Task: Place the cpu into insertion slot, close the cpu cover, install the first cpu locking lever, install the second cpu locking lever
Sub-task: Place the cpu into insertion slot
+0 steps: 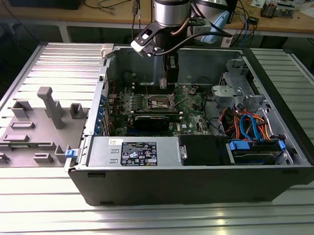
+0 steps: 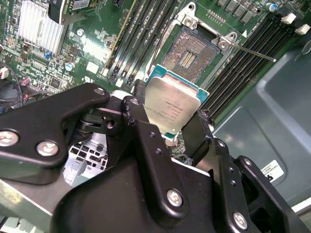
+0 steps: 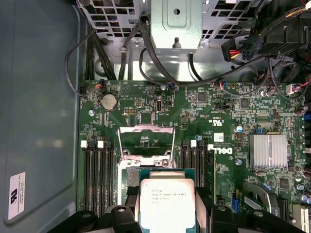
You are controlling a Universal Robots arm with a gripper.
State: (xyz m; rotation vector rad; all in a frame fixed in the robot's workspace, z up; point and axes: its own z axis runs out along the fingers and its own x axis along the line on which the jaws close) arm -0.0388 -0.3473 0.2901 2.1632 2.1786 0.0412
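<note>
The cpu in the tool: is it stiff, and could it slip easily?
Probably stiff: the cpu, a flat metal-topped plate, shows no bend in the tool. It may slip, since the tool grips only its thin edges. Likely light, being so thin.

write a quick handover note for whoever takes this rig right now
Gripper: shut on the cpu, held above the motherboard and close to the socket.
Insertion slot: bare, with its contacts showing.
Cpu cover: swung open.
Done: the cpu is in the grip and has been brought over the board.
Left: the cpu is not yet seated, the cover is not closed and the levers are not latched. One lever rod sticks out free beside the slot.
</note>
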